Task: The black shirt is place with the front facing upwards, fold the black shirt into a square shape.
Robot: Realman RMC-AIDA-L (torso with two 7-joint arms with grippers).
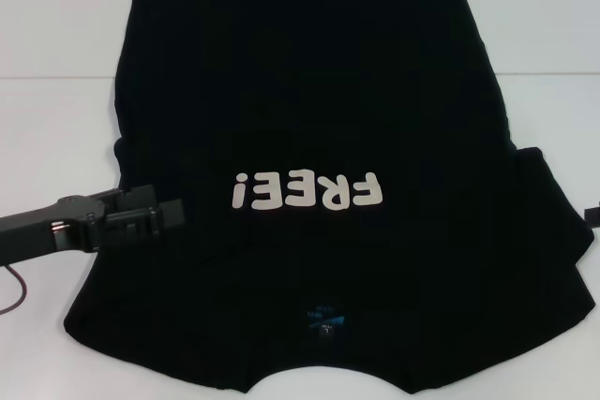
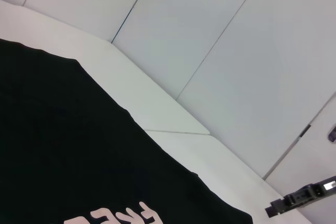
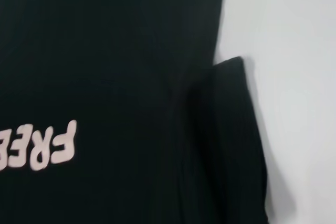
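Observation:
The black shirt (image 1: pixel 309 128) lies spread on the white table (image 1: pixel 56 128), front up, with the pinkish "FREE!" lettering (image 1: pixel 307 192) and the blue neck label (image 1: pixel 323 320) toward me. Its right sleeve (image 1: pixel 553 203) sticks out flat. No left sleeve sticks out past the shirt's left edge. My left gripper (image 1: pixel 173 213) reaches in from the left, low over the shirt's left side beside the lettering. Only a small dark piece of my right gripper (image 1: pixel 591 214) shows, at the right edge beside the right sleeve. It also shows far off in the left wrist view (image 2: pixel 302 198). The shirt fills most of the right wrist view (image 3: pixel 115 77).
The white table has a seam (image 1: pixel 56 77) running across it behind the left arm. A reddish cable (image 1: pixel 14 292) hangs under the left arm. Pale wall panels (image 2: pixel 236 51) stand beyond the table's far edge.

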